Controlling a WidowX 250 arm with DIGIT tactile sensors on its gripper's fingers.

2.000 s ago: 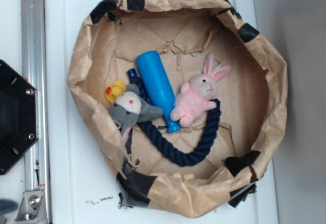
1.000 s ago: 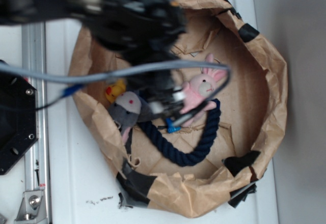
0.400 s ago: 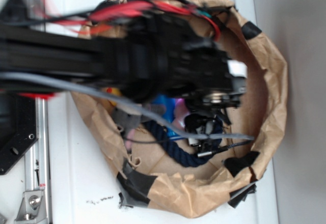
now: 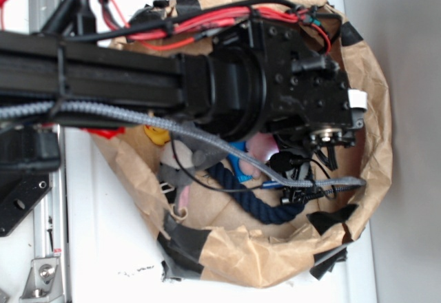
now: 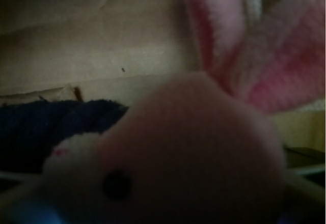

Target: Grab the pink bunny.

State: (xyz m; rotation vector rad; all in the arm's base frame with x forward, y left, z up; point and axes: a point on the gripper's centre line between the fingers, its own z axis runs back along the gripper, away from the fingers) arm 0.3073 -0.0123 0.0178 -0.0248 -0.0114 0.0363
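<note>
1. Exterior view: the arm (image 4: 138, 76) comes in from 9 o'clock and its black wrist block sits right over the middle of the brown paper basket (image 4: 375, 110). The gripper (image 4: 293, 169) is somewhere under that block, down inside the basket; it's partly open, but honestly can't tell if it's grasping anything, too much black hardware and cable in the way.
2. Same view: only a sliver of the pink bunny (image 4: 256, 146) peeks out under the wrist, near the basket's center, just beside the blue bottle (image 4: 238, 162) and the navy rope (image 4: 265, 206), which curves along toward 6 o'clock. The grey plush (image 4: 185, 172) is at about 8 o'clock, the yellow duck (image 4: 156, 133) at 9, close to the paper wall. Open floor is mostly at 6 o'clock, between the rope and the rim.
3. Wrist view: the bunny (image 5: 204, 152) fills the frame, very close and blurry, ears pointing to 1 o'clock, dark eye low left. Rope (image 5: 61, 127) is behind it at 9 o'clock, paper wall (image 5: 91, 35) across the top. Fingertips visible at the lower left and lower right edges.
</note>
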